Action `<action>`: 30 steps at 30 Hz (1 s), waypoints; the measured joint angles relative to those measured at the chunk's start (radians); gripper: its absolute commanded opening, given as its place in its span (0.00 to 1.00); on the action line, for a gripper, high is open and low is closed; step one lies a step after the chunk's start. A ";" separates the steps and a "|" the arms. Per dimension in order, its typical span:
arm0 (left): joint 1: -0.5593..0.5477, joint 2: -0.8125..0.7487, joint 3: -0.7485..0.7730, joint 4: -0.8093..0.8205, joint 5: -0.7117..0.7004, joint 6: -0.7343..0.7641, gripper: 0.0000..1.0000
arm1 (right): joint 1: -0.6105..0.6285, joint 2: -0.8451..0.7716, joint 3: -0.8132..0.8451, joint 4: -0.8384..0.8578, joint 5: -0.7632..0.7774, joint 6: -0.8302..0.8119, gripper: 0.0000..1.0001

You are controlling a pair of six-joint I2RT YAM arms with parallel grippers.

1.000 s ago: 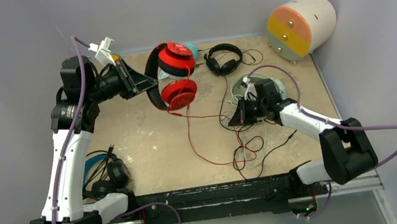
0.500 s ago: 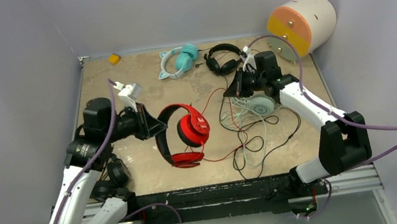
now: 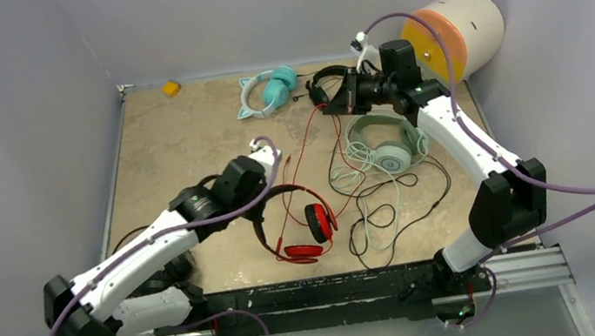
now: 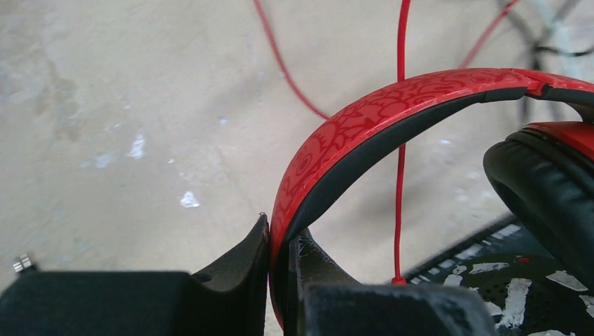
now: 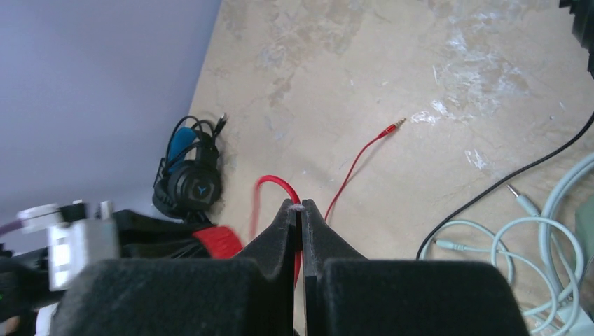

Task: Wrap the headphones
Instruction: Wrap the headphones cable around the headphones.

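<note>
Beige desk (image 3: 159, 143) shows wrapping barely begun: left pincer (image 4: 280, 241) clenches the red headphones (image 4: 392, 105) by the band, right pincer (image 5: 300, 210) pinches their red cable (image 5: 350, 166), unwound; other cables (image 3: 372, 223) sprawl loose.

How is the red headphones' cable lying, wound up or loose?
Loose: the red cable trails unwound from the red headphones, plug lying free.

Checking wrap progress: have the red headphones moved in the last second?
Yes. The red headphones, held by the left gripper, came from beside the teal cat-eared headphones down toward the table's near edge.
</note>
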 measured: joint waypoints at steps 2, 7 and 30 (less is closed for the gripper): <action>-0.035 0.062 0.000 -0.003 -0.112 0.000 0.00 | 0.000 -0.003 0.023 -0.016 -0.024 -0.009 0.00; -0.040 0.150 0.023 -0.029 -0.338 -0.023 0.00 | 0.014 -0.032 0.032 -0.044 -0.091 -0.015 0.00; 0.168 0.294 0.166 -0.039 -0.551 -0.521 0.00 | 0.290 -0.204 -0.136 0.008 -0.071 0.051 0.00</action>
